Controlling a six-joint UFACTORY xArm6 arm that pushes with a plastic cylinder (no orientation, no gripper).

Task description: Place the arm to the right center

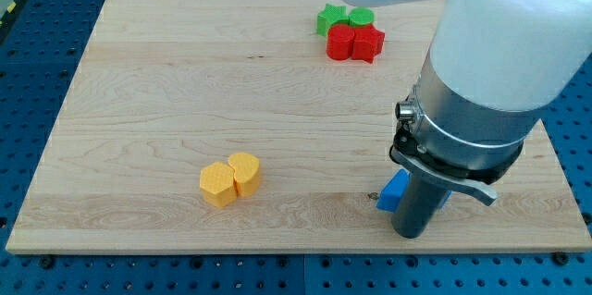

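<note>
My arm's white and silver body fills the view's right. Its dark rod comes down to the wooden board (166,92) at the lower right, and my tip (410,236) rests near the board's bottom edge. A blue block (394,191) lies right against the rod's left side, partly hidden behind it. A sliver of blue (448,199) also shows on the rod's right; whether it is a second block I cannot tell.
Two yellow blocks, a hexagon (218,185) and a heart (246,172), touch at the lower middle-left. At the top middle, a green star (329,19), a green round block (362,18), a red round block (340,43) and a red star (368,43) cluster together.
</note>
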